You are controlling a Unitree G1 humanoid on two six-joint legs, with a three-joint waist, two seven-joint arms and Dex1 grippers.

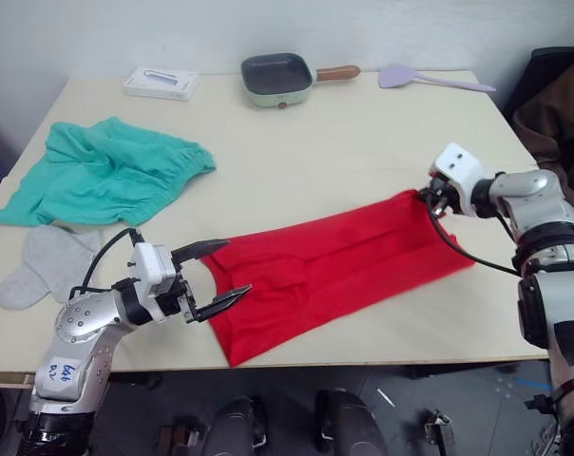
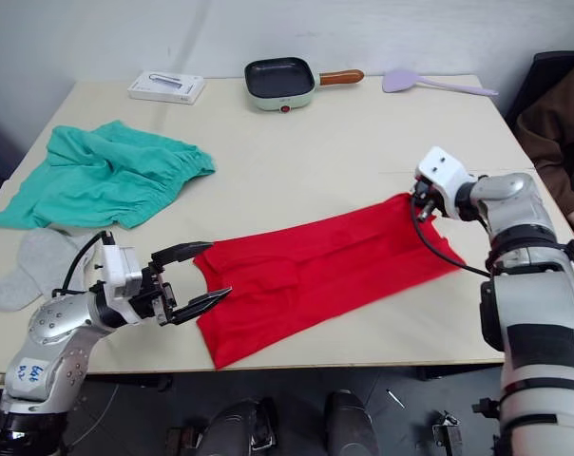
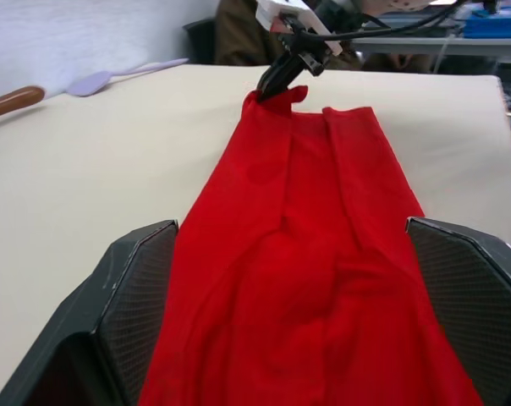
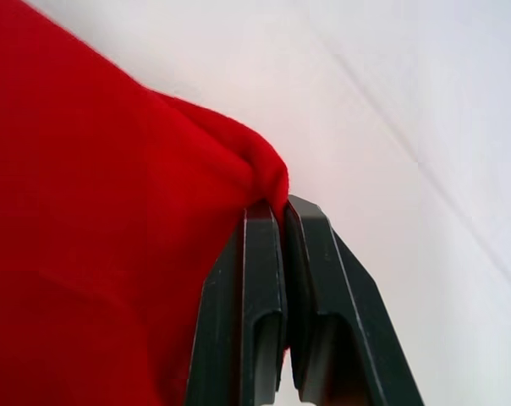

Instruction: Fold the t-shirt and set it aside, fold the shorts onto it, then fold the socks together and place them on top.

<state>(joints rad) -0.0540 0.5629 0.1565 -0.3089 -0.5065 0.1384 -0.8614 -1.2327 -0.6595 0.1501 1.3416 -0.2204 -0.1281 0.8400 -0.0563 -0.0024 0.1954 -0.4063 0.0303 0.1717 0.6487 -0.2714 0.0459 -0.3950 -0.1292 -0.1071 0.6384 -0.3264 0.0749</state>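
T-shirt (image 1: 334, 271) lies as a long red strip, folded lengthwise, running diagonally from lower centre of the head view up toward the right-centre, flat on the table (image 1: 296, 152).

Right gripper (image 1: 428, 199) sits at the strip's upper-right corner. In the right wrist view its fingers (image 4: 264, 279) are pressed together with a pinch of red cloth between them, so it is clamped on the shirt corner, which bunches up slightly at the tips.

Left gripper (image 1: 215, 275) is at the lower-left end of the strip, fingers spread wide, one above and one below the shirt's edge in the head view. In the left wrist view the two fingers (image 3: 137, 304) flank the cloth on either side; whether they touch it cannot be told. Nothing is gripped.

Shorts (image 1: 102, 171), teal, crumpled in a heap at upper left of the frame, well apart from the shirt. Socks (image 1: 40, 266), light grey, just below the shorts at the left edge, lying side by side and overlapping.

Along the far table edge at top of frame: white box (image 1: 161, 83), small green pan (image 1: 277, 78) with a wooden handle, lilac spatula (image 1: 430, 78).
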